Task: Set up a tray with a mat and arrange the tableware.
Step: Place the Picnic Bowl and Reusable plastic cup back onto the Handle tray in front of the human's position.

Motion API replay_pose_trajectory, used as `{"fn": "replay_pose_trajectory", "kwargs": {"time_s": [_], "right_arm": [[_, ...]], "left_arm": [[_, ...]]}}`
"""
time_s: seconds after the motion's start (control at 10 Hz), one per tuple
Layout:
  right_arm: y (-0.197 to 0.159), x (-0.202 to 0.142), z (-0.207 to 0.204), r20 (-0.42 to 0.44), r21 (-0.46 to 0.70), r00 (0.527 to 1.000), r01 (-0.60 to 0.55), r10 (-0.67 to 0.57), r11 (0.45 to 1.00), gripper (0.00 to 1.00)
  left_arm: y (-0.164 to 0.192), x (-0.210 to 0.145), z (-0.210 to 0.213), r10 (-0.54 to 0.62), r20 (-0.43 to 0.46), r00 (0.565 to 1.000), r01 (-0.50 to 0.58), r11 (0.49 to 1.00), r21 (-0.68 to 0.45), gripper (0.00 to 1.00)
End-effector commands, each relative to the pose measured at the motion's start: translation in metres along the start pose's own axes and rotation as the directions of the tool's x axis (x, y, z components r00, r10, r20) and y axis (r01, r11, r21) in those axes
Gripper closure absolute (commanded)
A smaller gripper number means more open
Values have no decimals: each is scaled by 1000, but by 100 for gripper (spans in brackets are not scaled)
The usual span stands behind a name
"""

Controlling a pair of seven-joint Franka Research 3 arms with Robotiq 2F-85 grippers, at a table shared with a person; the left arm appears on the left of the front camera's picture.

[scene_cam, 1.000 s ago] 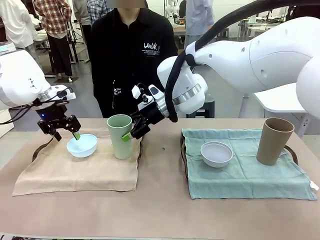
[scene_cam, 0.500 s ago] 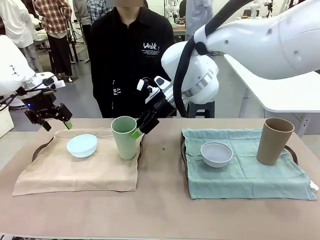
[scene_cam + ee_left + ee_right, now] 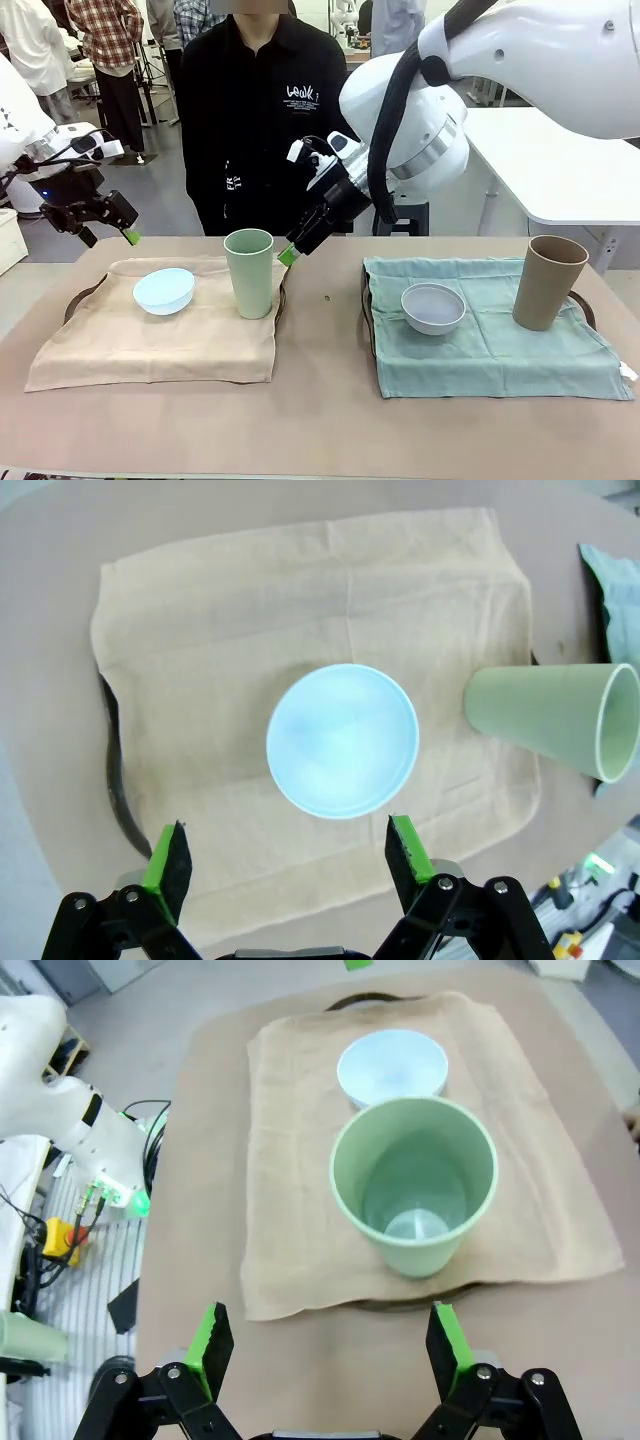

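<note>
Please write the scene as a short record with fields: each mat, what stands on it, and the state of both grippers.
tan mat: holds pale blue bowl and pale green cup, both upright, apart from each other
green mat: holds white-grey bowl and tan-brown cup, apart
left gripper: open, empty, raised above the far left end of the tan mat
right gripper: open, empty, just beside the pale green cup's rim
person: stands at the far side

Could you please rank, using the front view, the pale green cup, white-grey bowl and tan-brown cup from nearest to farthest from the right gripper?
1. Tall pale green cup, just left of the right gripper.
2. Small white-grey bowl, on the green mat.
3. Tall tan-brown cup, far right.
</note>
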State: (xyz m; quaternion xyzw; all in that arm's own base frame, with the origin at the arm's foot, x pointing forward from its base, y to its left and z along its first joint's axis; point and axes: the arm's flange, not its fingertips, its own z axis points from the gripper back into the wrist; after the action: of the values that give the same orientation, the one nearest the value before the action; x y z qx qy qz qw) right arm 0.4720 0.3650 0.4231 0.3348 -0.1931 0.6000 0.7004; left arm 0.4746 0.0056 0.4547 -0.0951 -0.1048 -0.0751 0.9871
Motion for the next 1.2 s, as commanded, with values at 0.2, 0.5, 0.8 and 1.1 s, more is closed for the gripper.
{"fn": "replay_pose_trajectory", "kwargs": {"time_s": [0.2, 0.5, 0.8, 1.1], "right_arm": [[139, 42, 88, -151, -268, 940, 260, -307, 928, 0], [138, 40, 88, -123, -298, 953, 232, -278, 926, 0], [138, 40, 88, -123, -298, 953, 232, -278, 926, 0], [138, 40, 88, -123, -298, 953, 232, -278, 926, 0]], "left_arm": [[-83, -26, 75, -165, 43, 985, 165, 986, -10, 0], [-90, -25, 80, -165, 41, 985, 165, 986, -10, 0], [-90, -25, 80, -165, 41, 985, 165, 986, -10, 0], [-90, -25, 80, -165, 41, 985, 165, 986, -10, 0]]}}
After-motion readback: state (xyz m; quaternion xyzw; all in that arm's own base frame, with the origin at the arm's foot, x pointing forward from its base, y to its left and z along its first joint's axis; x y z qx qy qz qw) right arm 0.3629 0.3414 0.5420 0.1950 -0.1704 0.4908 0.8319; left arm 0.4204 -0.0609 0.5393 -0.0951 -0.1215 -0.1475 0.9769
